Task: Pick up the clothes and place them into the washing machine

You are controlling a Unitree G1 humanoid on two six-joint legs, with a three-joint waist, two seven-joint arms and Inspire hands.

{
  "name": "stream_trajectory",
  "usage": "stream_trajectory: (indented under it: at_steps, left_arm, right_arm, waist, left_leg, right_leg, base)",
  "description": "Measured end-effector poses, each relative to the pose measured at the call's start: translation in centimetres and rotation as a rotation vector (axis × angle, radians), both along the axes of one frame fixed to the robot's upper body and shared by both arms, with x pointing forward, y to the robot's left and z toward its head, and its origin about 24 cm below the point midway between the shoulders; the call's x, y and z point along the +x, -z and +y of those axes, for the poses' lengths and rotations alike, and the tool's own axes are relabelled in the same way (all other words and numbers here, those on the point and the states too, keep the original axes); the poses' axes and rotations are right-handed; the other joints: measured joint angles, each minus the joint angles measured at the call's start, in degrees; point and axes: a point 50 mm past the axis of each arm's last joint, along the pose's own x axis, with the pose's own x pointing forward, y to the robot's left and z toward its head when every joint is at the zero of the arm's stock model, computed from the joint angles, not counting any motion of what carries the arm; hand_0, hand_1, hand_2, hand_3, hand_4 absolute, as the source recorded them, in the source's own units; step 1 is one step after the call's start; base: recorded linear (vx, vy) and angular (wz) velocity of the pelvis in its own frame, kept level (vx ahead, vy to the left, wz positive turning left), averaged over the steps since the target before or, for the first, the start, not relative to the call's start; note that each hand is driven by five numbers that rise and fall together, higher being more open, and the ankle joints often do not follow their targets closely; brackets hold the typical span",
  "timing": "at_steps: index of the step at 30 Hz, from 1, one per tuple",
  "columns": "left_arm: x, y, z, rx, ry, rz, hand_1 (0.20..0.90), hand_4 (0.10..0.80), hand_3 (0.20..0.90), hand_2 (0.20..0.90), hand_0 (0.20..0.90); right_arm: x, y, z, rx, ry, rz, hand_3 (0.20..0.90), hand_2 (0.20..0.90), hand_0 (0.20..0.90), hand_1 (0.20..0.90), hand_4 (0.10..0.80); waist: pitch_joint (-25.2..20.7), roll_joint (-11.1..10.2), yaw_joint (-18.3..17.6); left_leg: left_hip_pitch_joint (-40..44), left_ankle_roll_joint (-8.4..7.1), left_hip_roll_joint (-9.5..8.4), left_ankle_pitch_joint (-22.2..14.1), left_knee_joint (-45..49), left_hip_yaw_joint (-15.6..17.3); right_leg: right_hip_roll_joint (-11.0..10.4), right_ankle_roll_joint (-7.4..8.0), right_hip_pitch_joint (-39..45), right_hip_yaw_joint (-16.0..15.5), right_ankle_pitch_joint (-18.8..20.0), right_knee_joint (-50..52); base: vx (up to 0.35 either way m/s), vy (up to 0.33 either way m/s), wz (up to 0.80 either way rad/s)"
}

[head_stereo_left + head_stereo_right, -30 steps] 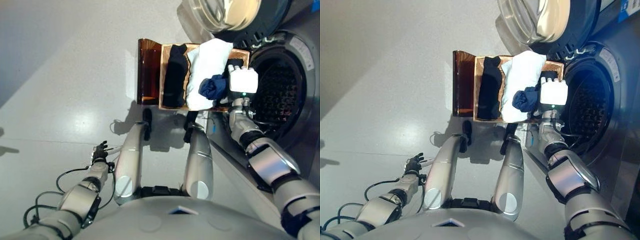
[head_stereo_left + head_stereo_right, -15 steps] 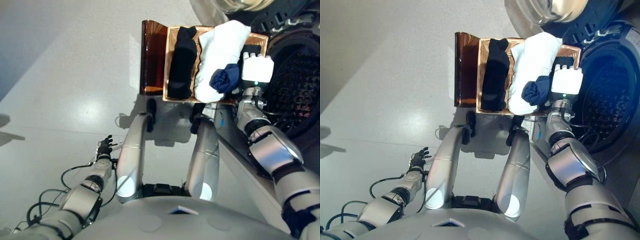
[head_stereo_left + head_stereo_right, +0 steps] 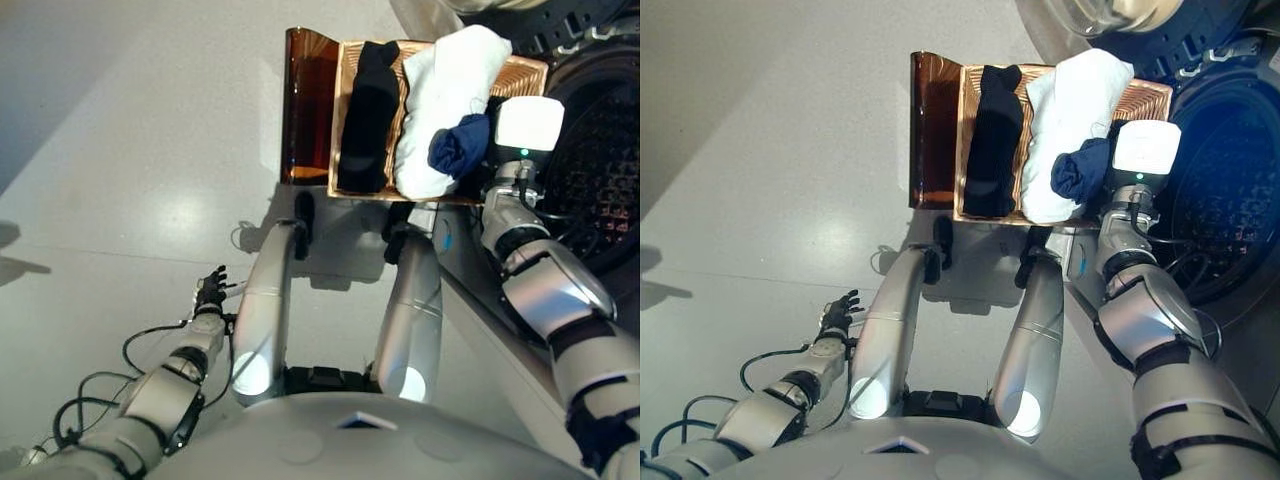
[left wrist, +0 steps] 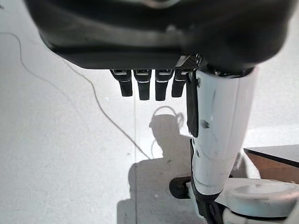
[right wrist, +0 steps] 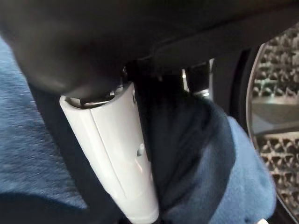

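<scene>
While basket (image 3: 305,110) holds clothes (image 3: 440,90), navy bundle (image 3: 458,147) gripped

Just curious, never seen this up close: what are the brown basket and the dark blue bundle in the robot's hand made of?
The brown basket looks like woven wicker. The dark blue bundle, pinched in the right hand, looks like soft, matte, fleece-like cloth, though the fibre is unclear.

No text, label, number or sign can be read on anything here.
</scene>
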Motion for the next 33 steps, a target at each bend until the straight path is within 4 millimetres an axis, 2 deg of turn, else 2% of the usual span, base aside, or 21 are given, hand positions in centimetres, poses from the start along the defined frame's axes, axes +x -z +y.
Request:
stream_trajectory:
  at_steps: [5,12,17,21,28,33]
  left_arm:
    - [0.9,-0.5,0.0,-0.002,-0.002,-0.022,0.9,0.8,0.9,0.9,0.9]
    - [0.6,-0.3,0.4,-0.008,-0.031,-0.002,0.9,0.8,0.9,0.9,0.9]
    - [0.5,-0.3,0.6,-0.005,-0.04,0.007,0.9,0.8,0.9,0.9,0.9]
    - [0.6,-0.4,0.8,0.0,-0.044,0.005,0.9,0.8,0.9,0.9,0.9]
    - [0.5,-0.3,1.0,0.01,-0.058,0.012,0.9,0.8,0.9,0.9,0.9]
    - [0.3,-0.3,1.4,0.004,-0.091,0.014,0.9,0.8,0.9,0.9,0.9]
  right_arm:
    - [0.2,0.0,0.4,0.027,-0.011,0.004,0.2,0.2,0.2,0.2,0.3]
    - [-0.3,1.2,1.5,0.125,-0.058,-0.005,0.2,0.2,0.2,0.2,0.3]
    - [-1.5,2.7,1.8,0.364,-0.063,-0.054,0.2,0.2,0.2,0.2,0.3]
    - [-2.3,3.1,1.9,0.555,-0.056,-0.11,0.2,0.2,0.2,0.2,0.3]
    - [-4.4,5.1,1.6,0.811,-0.018,-0.128,0.2,0.2,0.2,0.2,0.3]
    - [-5.4,6.6,2.0,1.147,0.045,-0.186,0.2,0.2,0.2,0.2,0.3]
  waist:
    - [0.02,-0.04,-0.44]
    - [0.3,-0.62,-1.33]
    - [0.39,-1.11,-1.84]
    - [0.43,-1.53,-2.85]
    - [0.36,-2.16,-3.66]
    - [-0.06,-3.35,-4.72]
  left_leg:
    - [0.4,-0.02,0.12,-0.04,-0.05,0.01]
    - [4.17,-0.24,0.65,0.29,-3.1,0.33]
    - [9.18,-0.32,0.6,1.4,-8.49,0.84]
    - [12.6,-0.12,0.43,2.72,-12.87,1.72]
    - [18.87,-0.09,-0.28,4.44,-19.62,2.55]
    - [22.33,0.1,-0.46,5.48,-23.21,4.15]
  right_leg:
    - [0.44,-0.3,0.47,0.02,0.21,-0.24]
    - [1.31,-0.12,4.21,0.01,0.56,-3.91]
    - [2.21,-0.08,9.06,0.04,2.55,-9.49]
    - [2.53,0.33,11.84,0.15,4.26,-13.29]
    - [2.72,0.78,17.82,0.44,6.31,-20.23]
    - [3.01,1.26,20.87,1.31,8.56,-25.01]
  base:
    - [0.0,0.0,0.0]
    - [0.031,-0.011,-0.06]
    - [0.042,0.001,-0.07]
    - [0.01,0.013,-0.08]
    - [0.028,0.006,-0.06]
    - [0.049,0.026,-0.15]
